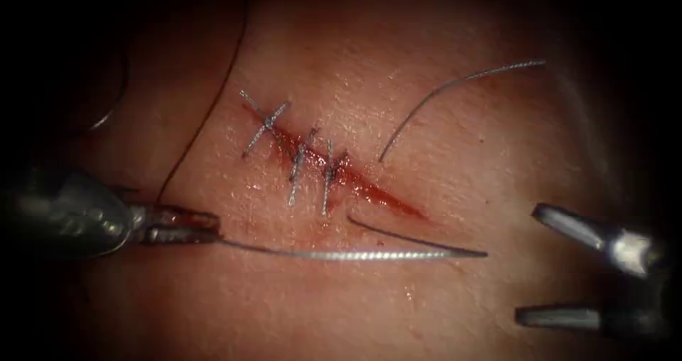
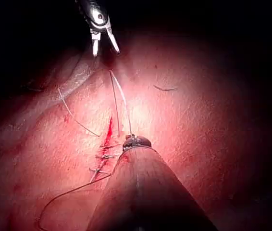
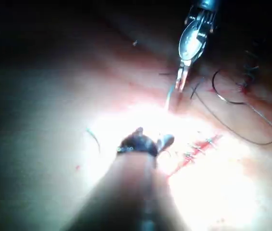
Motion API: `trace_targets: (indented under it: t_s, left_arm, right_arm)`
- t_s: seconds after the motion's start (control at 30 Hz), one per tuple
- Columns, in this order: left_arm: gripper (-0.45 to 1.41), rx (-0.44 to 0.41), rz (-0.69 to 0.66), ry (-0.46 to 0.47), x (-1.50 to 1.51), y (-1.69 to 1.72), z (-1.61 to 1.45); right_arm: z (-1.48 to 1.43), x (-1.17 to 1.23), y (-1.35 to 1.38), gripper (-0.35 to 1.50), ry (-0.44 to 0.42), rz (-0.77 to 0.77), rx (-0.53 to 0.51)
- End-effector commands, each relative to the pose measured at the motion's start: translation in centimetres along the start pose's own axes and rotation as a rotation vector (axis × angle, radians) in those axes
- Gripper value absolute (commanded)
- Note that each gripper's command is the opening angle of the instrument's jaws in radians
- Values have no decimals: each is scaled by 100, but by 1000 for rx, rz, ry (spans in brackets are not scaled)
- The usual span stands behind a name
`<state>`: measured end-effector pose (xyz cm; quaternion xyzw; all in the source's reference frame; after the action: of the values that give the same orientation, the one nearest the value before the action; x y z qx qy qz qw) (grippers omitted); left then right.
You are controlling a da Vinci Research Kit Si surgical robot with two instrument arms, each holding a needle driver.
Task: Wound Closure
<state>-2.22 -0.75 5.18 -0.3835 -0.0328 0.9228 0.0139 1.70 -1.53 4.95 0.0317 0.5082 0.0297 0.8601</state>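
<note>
Left tool (image 1: 188, 227): jaws closed on the suture thread. From the jaw tips the thread runs out over the tissue (image 1: 462, 304) toward the right tool, then bends back at its far end. Its dark returning part runs from the bend to the tissue beside the cut.

Right tool (image 1: 533, 265): jaws parted wide, holding nothing, set well beyond the thread's bend on the right side of the cut.

Cut (image 1: 355, 180): lies above the held thread, running diagonally, red fluid (image 1: 383, 194) along it.

Stitches (image 1: 298, 158): 3 across the cut's upper-left part; the lower-right part stands unstitched.

Thread (image 1: 455, 84): 1 pale strand arcs over the tissue right of the cut; a dark strand (image 1: 206, 119) lies left of it, above the left tool.
</note>
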Motion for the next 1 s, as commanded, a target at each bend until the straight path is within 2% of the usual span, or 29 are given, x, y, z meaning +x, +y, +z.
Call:
trace_targets:
  t_s: [0.03,0.17,0.23,0.27,0.4,0.43,0.47,0.73,1.0]
  left_arm:
    - [-45,-1,12,1,1,2,9]
    - [-45,0,21,0,4,1,11]
    - [-45,2,18,-1,6,-2,14]
    - [-45,-5,15,11,8,-6,17]
    - [-45,22,-22,31,12,-21,26]
    - [-45,31,-40,32,13,-30,35]
    - [-45,35,-49,36,14,-34,40]
    - [-45,102,-96,41,6,-70,84]
    - [-45,126,-110,41,-3,-63,139]
  right_arm:
    - [-4,-7,25,-35,21,3,-49]
    - [6,-14,57,-35,-25,25,-125]
    - [32,-23,72,-35,-29,26,-138]
    - [56,-30,72,-35,-6,17,-118]
    - [103,-38,55,-35,15,-14,-51]
    - [124,-42,43,-35,42,-8,-30]
    - [131,-43,38,-35,50,-1,-22]
    - [159,-41,9,-35,80,22,32]
    - [168,-36,16,-35,160,44,35]
